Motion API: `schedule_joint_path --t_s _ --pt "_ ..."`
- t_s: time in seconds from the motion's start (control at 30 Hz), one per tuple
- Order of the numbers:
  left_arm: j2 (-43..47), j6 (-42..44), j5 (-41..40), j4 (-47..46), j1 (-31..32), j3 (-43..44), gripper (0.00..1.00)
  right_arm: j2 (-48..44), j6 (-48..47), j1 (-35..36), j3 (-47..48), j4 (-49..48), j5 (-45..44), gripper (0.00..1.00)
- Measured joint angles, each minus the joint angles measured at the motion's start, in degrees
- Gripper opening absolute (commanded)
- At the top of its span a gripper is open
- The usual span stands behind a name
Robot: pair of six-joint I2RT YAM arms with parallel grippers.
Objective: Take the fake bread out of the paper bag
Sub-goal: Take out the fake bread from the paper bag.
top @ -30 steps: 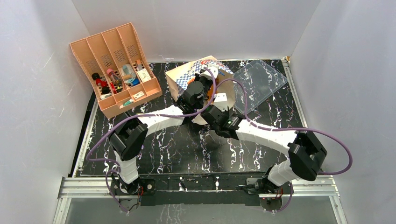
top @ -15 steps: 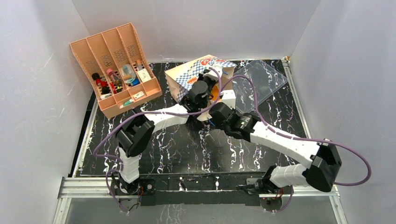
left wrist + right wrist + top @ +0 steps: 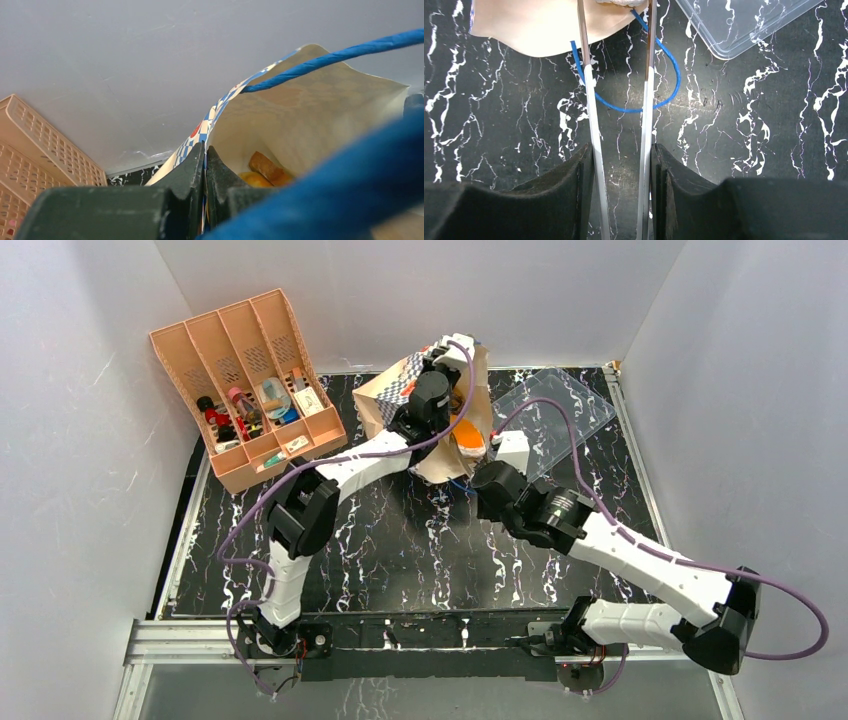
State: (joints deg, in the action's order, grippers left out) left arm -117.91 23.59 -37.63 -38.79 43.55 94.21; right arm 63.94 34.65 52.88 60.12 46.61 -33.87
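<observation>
Both of my grippers are clenching. My left gripper (image 3: 205, 150) is pinching the rim of the paper bag (image 3: 300, 115), holding it tilted near the table's (image 3: 400, 550) far edge. My right gripper (image 3: 621, 165) is clamping the metal tongs (image 3: 589, 90), whose tips are reaching the bag's mouth. Fake bread (image 3: 267, 168) is lying inside the bag.

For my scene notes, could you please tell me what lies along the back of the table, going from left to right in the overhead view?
From the left: orange organiser → paper bag → clear plastic tray.
</observation>
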Motion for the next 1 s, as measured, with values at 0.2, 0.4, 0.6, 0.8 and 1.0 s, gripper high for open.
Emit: schedule_joint_path --t_s 0.2,0.4,0.6,0.8,1.0 --pt "-4.5 0.0 -0.2 4.2 -1.5 7.3 0.0 -2.8 -0.1 0.0 2.0 2.0 0.0 0.0" --pt "-7.6 0.0 -0.5 6.9 -1.9 11.6 0.0 -4.8 -0.3 0.3 5.6 3.9 0.0 0.0" --pt "-11.4 0.0 -0.5 9.3 -2.2 16.3 0.0 -6.8 -0.7 0.3 9.9 6.2 -1.0 0.0" --pt "-12.0 -0.5 -0.5 10.6 -3.1 16.8 0.0 -7.0 -1.2 0.4 14.3 7.6 -2.5 0.0" --pt "-12.0 -0.9 -0.5 10.7 -3.7 16.8 0.0 -7.6 -1.3 0.4 16.8 9.9 -4.2 0.0"
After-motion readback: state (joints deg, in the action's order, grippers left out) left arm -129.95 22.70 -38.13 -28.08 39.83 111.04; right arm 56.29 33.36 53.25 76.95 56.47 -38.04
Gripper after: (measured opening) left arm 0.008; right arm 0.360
